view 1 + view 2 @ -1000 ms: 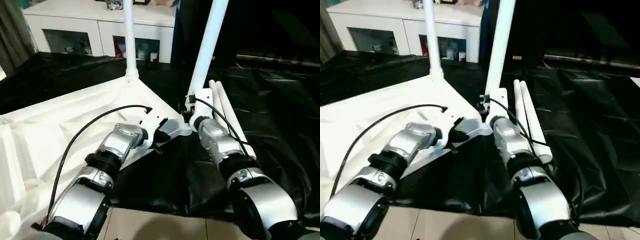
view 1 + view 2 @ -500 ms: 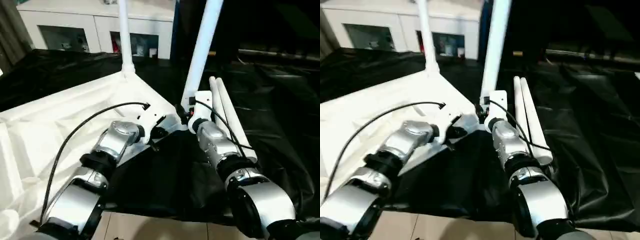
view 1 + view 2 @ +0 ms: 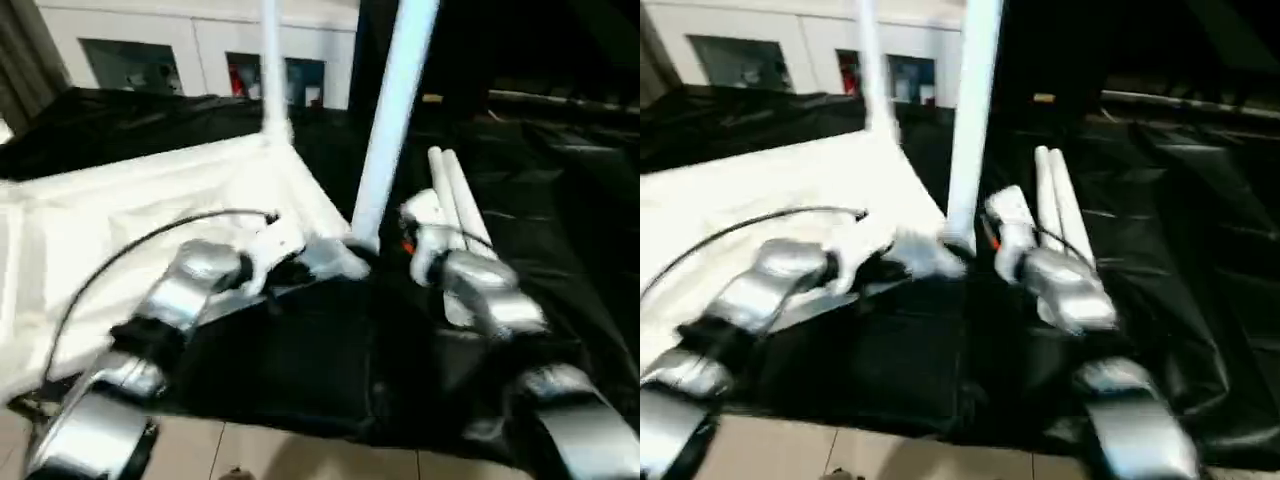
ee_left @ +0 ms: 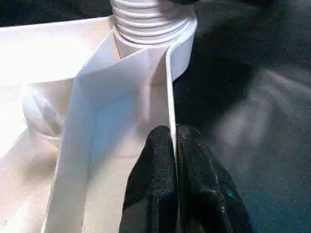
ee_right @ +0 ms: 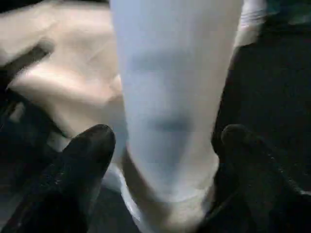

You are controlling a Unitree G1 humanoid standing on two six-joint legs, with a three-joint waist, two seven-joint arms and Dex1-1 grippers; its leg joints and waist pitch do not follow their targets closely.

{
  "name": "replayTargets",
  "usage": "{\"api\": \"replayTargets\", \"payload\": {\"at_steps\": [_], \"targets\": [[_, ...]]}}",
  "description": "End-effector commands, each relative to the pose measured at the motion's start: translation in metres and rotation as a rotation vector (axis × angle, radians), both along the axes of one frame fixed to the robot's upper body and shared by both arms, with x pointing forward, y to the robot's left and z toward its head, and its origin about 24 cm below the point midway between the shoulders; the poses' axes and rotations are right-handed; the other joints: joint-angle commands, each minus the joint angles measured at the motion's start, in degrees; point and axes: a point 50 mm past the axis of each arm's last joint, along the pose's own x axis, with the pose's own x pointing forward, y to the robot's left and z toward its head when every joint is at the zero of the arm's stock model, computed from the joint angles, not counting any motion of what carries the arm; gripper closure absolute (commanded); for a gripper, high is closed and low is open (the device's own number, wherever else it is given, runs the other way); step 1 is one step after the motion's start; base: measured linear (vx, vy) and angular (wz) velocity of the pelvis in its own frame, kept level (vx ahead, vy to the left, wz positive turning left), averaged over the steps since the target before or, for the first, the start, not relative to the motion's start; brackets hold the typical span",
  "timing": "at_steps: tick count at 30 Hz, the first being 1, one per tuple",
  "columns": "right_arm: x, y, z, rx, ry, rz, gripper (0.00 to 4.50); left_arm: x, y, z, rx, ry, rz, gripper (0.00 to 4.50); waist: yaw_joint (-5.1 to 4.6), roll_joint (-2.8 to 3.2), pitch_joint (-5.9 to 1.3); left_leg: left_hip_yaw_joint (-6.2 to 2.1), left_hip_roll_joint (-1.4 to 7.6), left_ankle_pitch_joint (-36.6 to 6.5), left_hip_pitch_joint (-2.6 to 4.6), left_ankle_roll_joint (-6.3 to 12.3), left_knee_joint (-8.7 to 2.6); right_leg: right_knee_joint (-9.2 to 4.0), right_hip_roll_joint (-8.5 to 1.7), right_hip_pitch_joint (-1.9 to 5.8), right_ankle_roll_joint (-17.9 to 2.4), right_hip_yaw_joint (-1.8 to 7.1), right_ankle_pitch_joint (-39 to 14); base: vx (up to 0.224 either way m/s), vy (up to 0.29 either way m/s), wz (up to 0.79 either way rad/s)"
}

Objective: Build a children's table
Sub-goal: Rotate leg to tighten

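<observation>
Tabletop (image 3: 150, 200) lies upside down on black sheeting (image 3: 560, 230), ribbed underside up, near corner toward the robot. Two legs stand upright in corner sockets: near leg (image 3: 385, 120) in the near corner socket (image 4: 150, 29), far leg (image 3: 270, 70) at the next corner back. Two spare legs (image 3: 450, 190) lie side by side on the sheeting, just right of the near corner, touching each other.

Left gripper (image 4: 174, 155): fingers (image 4: 153, 165) pressed together, pinching the thin upright rim wall (image 4: 170, 97) of the tabletop, just beside the near socket. The socket's threaded collar is visible at the leg base in the left wrist view.

Right gripper (image 5: 165, 145): fingers (image 5: 82, 155) spread wide on either side of the near leg's lower end, gap visible on both sides, not gripping. In the head views the right gripper sits just right of the leg base.

Black cable (image 3: 130, 250) arcs over the left forearm. White glass-door cabinet (image 3: 200, 50) behind the sheeting. Pale tiled floor (image 3: 300, 455) shows at the near edge.
</observation>
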Motion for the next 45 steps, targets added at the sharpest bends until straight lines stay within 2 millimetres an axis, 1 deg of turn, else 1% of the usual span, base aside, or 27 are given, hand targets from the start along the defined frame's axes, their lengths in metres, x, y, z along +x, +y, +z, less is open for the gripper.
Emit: {"api": "replayTargets", "payload": {"at_steps": [1, 2, 3, 4, 6, 8, 10, 11, 12, 13, 17, 18, 20, 21, 22, 24, 26, 27, 29, 31, 37, 40, 41, 42, 43, 44, 45], "targets": [[-0.005, 0.005, 0.006, -0.030, -0.009, 0.102, 0.60, -0.007, -0.010, 0.001, -0.015, 0.011, -0.102, 4.50, 0.19, 0.64, -3.68, 0.33, 1.66, -5.40, 0.57, 5.60, -2.77, -2.28, -3.93, 3.83, -14.98, 3.01, 4.32, 0.000, 0.000, 0.00], [-0.007, 0.004, 0.005, -0.039, -0.004, 0.118, 0.60, -0.008, -0.010, 0.002, -0.023, 0.012, -0.111, 4.50, 0.26, 0.47, -3.47, 0.29, 1.75, -6.78, 0.57, 4.86, -2.97, -2.56, -3.91, 3.85, -14.52, 3.01, 1.83, 0.000, 0.000, 0.00], [-0.009, 0.003, 0.005, -0.046, -0.001, 0.131, 0.60, -0.009, -0.010, 0.003, -0.029, 0.012, -0.119, 4.50, 0.37, 0.62, -3.48, 0.27, 1.78, -7.22, 0.68, 4.52, -2.97, -2.61, -3.96, 3.79, -14.29, 3.05, 0.96, 0.000, 0.000, 0.00], [-0.012, 0.002, 0.003, -0.063, 0.004, 0.156, 0.60, -0.011, -0.010, 0.004, -0.039, 0.020, -0.138, 4.50, 0.37, 0.48, -3.45, 0.32, 1.73, -7.70, 0.66, 4.07, -2.95, -2.70, -4.03, 3.72, -14.01, 3.14, -0.35, 0.000, 0.000, 0.00], [-0.017, 0.002, 0.002, -0.079, 0.007, 0.187, 0.60, -0.015, -0.009, 0.006, -0.048, 0.023, -0.172, 4.50, 0.47, 0.48, -3.30, 0.23, 1.74, -8.16, 0.53, 3.39, -3.11, -2.90, -4.07, 3.75, -13.30, 3.15, -2.56, 0.000, 0.000, 0.00], [-0.020, 0.002, 0.002, -0.086, 0.014, 0.203, 0.60, -0.017, -0.008, 0.006, -0.051, 0.029, -0.194, 4.50, 0.62, 0.42, -3.28, 0.21, 1.65, -8.43, 0.58, 2.75, -3.17, -3.08, -3.98, 3.72, -12.47, 3.17, -4.44, 0.000, 0.000, 0.00], [-0.026, 0.004, -0.002, -0.118, 0.030, 0.259, 0.60, -0.019, -0.007, 0.006, -0.051, 0.033, -0.200, 4.50, 0.66, 0.33, -3.32, 0.20, 1.59, -8.03, 0.52, 2.67, -3.09, -2.99, -3.94, 3.69, -12.23, 3.16, -4.34, 0.000, 0.000, 0.00], [-0.028, 0.004, -0.002, -0.127, 0.033, 0.271, 0.60, -0.019, -0.006, 0.007, -0.051, 0.033, -0.201, 4.50, 0.65, 0.27, -3.29, 0.14, 1.57, -7.76, 0.38, 2.72, -3.09, -2.97, -3.96, 3.77, -11.91, 3.16, -4.40, 0.000, 0.000, 0.00], [-0.027, 0.005, -0.003, -0.132, 0.035, 0.267, 0.60, -0.019, -0.006, 0.007, -0.051, 0.035, -0.200, 4.50, 0.70, 0.29, -3.37, 0.15, 1.56, -7.54, 0.43, 2.73, -3.03, -2.93, -4.01, 3.73, -11.86, 3.18, -4.21, 0.000, 0.000, 0.00], [-0.027, 0.005, -0.003, -0.132, 0.035, 0.267, 0.60, -0.019, -0.006, 0.007, -0.051, 0.035, -0.200, 4.50, 0.63, 0.17, -3.35, 0.14, 1.51, -7.19, 0.39, 2.78, -3.04, -2.90, -4.00, 3.70, -11.87, 3.16, -4.29, 0.000, 0.000, 0.00], [-0.025, 0.004, -0.002, -0.132, 0.031, 0.245, 0.60, -0.019, -0.005, 0.007, -0.052, 0.035, -0.196, 4.50, 0.63, 0.21, -3.48, 0.10, 1.52, -6.31, 0.40, 2.85, -2.90, -2.66, -3.94, 3.69, -12.24, 3.14, -2.96, 0.000, 0.000, 0.00], [-0.025, 0.004, -0.002, -0.130, 0.032, 0.243, 0.87, -0.019, -0.005, 0.008, -0.051, 0.035, -0.195, 4.50, 0.64, 0.18, -3.51, 0.11, 1.51, -6.14, 0.43, 2.92, -2.87, -2.61, -3.91, 3.69, -12.33, 3.14, -2.55, 0.000, 0.000, 0.00], [-0.024, 0.004, -0.002, -0.129, 0.030, 0.235, 0.87, -0.019, -0.004, 0.008, -0.049, 0.036, -0.194, 4.50, 0.65, 0.26, -3.57, 0.06, 1.49, -5.42, 0.34, 3.13, -2.77, -2.39, -3.91, 3.76, -12.62, 3.11, -1.07, 0.000, 0.000, 0.00], [-0.024, 0.005, -0.002, -0.122, 0.030, 0.229, 0.99, -0.020, -0.003, 0.008, -0.050, 0.036, -0.194, 4.50, 0.63, 0.26, -3.59, 0.06, 1.48, -5.35, 0.36, 3.17, -2.75, -2.36, -3.88, 3.76, -12.68, 3.10, -0.81, 0.000, 0.000, 0.00], [-0.024, 0.005, -0.001, -0.117, 0.028, 0.226, 0.99, -0.020, -0.003, 0.008, -0.051, 0.038, -0.194, 4.50, 0.62, 0.22, -3.63, 0.09, 1.43, -5.13, 0.33, 3.28, -2.67, -2.26, -3.87, 3.80, -12.82, 3.11, -0.16, 0.000, 0.000, 0.00], [-0.025, 0.005, -0.001, -0.112, 0.028, 0.227, 1.25, -0.021, -0.003, 0.007, -0.051, 0.039, -0.194, 4.50, 0.62, 0.26, -3.60, 0.09, 1.43, -5.20, 0.30, 3.43, -2.65, -2.28, -3.87, 3.77, -12.93, 3.08, -0.20, 0.000, 0.000, 0.00], [-0.025, 0.006, -0.001, -0.108, 0.027, 0.230, 1.35, -0.021, -0.002, 0.007, -0.050, 0.041, -0.194, 4.50, 0.65, 0.29, -3.66, 0.09, 1.45, -5.29, 0.33, 3.36, -2.60, -2.23, -3.90, 3.83, -12.96, 3.08, -0.16, 0.000, 0.000, 0.00], [-0.026, 0.006, -0.001, -0.103, 0.026, 0.233, 1.56, -0.021, -0.002, 0.006, -0.048, 0.043, -0.193, 4.50, 0.62, 0.29, -3.68, 0.09, 1.45, -5.28, 0.29, 3.37, -2.57, -2.19, -3.89, 3.86, -12.99, 3.09, 0.01, 0.000, 0.000, 0.00], [-0.026, 0.006, -0.001, -0.102, 0.027, 0.234, 1.66, -0.021, -0.002, 0.006, -0.046, 0.045, -0.191, 4.50, 0.64, 0.38, -3.68, 0.09, 1.44, -5.21, 0.33, 3.40, -2.54, -2.18, -3.83, 3.80, -12.98, 3.07, 0.15, 0.000, 0.000, 0.00], [-0.027, 0.006, -0.002, -0.104, 0.030, 0.232, 1.70, -0.020, -0.001, 0.006, -0.044, 0.046, -0.190, 4.50, 0.62, 0.34, -3.69, 0.12, 1.40, -5.58, 0.35, 3.24, -2.50, -2.19, -3.83, 3.82, -13.03, 3.09, -0.08, 0.000, 0.000, 0.00], [-0.028, 0.006, -0.006, -0.101, 0.039, 0.222, 1.72, -0.021, -0.001, 0.006, -0.042, 0.052, -0.189, 4.50, 0.65, 0.43, -3.74, 0.06, 1.41, -5.60, 0.35, 3.04, -2.44, -2.11, -3.83, 3.84, -13.03, 3.07, -0.10, 0.000, 0.000, 0.00], [-0.026, 0.005, -0.010, -0.093, 0.060, 0.175, 1.72, -0.021, -0.001, 0.004, -0.041, 0.057, -0.175, 4.50, 0.56, 0.45, -3.72, 0.06, 1.37, -5.84, 0.34, 2.85, -2.43, -2.08, -3.82, 3.81, -13.20, 3.07, -0.11, 0.000, 0.000, 0.00], [-0.022, 0.001, -0.024, -0.104, 0.116, 0.043, 1.72, -0.014, -0.002, 0.000, -0.033, 0.044, -0.083, 4.50, 0.51, 0.52, -3.68, 0.03, 1.40, -6.39, 0.37, 2.66, -2.47, -2.16, -3.84, 3.79, -13.14, 3.07, -0.81, 0.000, 0.000, 0.00], [-0.020, -0.001, -0.030, -0.114, 0.142, -0.016, 1.72, -0.010, -0.003, -0.001, -0.028, 0.032, -0.035, 4.50, 0.13, 0.64, -3.32, 0.07, 1.33, -7.77, 0.38, 1.94, -2.70, -2.56, -3.84, 3.48, -13.13, 3.11, -3.08, 0.000, 0.000, 0.00], [-0.020, -0.001, -0.030, -0.114, 0.142, -0.016, 1.72, -0.010, -0.003, -0.001, -0.028, 0.032, -0.035, 4.50, 0.08, 0.59, -3.26, 0.03, 1.30, -9.13, 0.59, 1.37, -2.80, -2.91, -3.91, 3.49, -12.72, 3.06, -5.61, 0.000, 0.000, 0.00], [-0.018, -0.002, -0.038, -0.125, 0.172, -0.105, 1.73, -0.003, -0.004, -0.003, -0.030, 0.026, 0.047, 4.50, -0.11, 0.58, -3.24, 0.09, 1.25, -10.82, 0.80, 0.44, -2.81, -3.15, -4.04, 3.50, -12.22, 3.13, -8.90, 0.000, 0.000, 0.00], [-0.015, -0.002, -0.045, -0.129, 0.193, -0.198, 1.73, 0.003, -0.007, -0.004, -0.035, 0.020, 0.116, 4.50, -0.10, 0.77, -3.07, -0.03, 1.28, -11.79, 0.90, -0.01, -2.99, -3.42, -4.09, 3.44, -11.78, 3.11, -10.66, 0.000, 0.000, 0.00]]}}
